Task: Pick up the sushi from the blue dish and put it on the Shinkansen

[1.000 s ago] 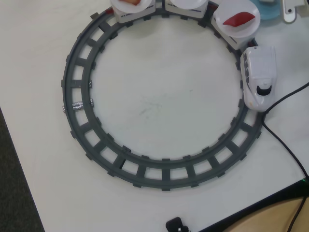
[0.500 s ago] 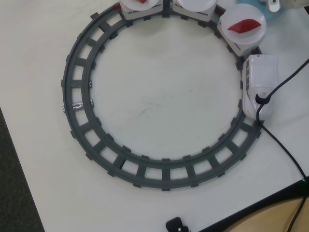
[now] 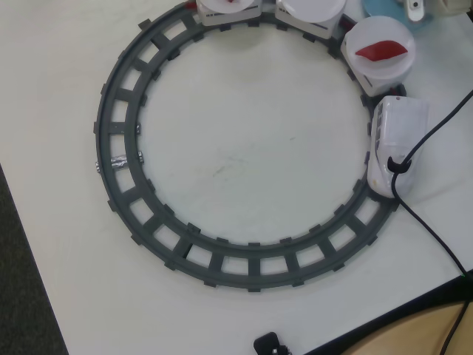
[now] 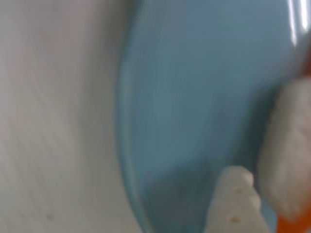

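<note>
Only the overhead view takes in the grey ring track point(image 3: 122, 159) laid on the white table point(image 3: 236, 155), with the Shinkansen point(image 3: 395, 144) seen at the right side of the ring, its nose pointing toward the bottom of the picture and a black cable point(image 3: 429, 222) draped across it. Behind it a car carries a round white plate point(image 3: 380, 52) on which a flat dark-red piece point(image 3: 380, 49) lies; two further cars are cut off by the top edge. Of the blue dish point(image 3: 373, 7) only a sliver is caught at the top right corner there. The wrist view, heavily blurred, is filled instead by the blue dish point(image 4: 194, 97) seen from very close, its rim curving against the pale table. At its right edge the sushi point(image 4: 286, 160) is seen on the dish as a white block with orange at the corner. One white finger point(image 4: 235, 204) of the gripper point(image 4: 243, 213) is seen just beside it; whether the jaws stand apart or together cannot be told.
</note>
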`<control>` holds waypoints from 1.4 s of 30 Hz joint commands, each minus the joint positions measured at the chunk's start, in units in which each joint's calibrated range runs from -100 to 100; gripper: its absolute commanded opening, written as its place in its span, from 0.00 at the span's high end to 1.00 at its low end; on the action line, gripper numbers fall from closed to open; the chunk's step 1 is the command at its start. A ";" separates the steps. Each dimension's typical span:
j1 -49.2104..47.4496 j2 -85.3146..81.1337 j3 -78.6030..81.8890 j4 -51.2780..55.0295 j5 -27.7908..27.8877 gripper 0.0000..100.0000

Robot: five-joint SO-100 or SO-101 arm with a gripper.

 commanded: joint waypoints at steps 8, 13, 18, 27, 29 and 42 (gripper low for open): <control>-1.23 1.55 -3.10 -1.56 -0.16 0.86; -1.05 1.14 -3.10 -1.22 -0.16 0.94; -0.97 0.72 -3.10 -1.22 -0.21 0.99; 0.09 -17.23 3.81 -1.56 -0.26 0.99; -0.26 -23.66 7.76 -1.39 -0.26 0.99; -12.67 -53.39 28.41 -4.47 0.26 0.99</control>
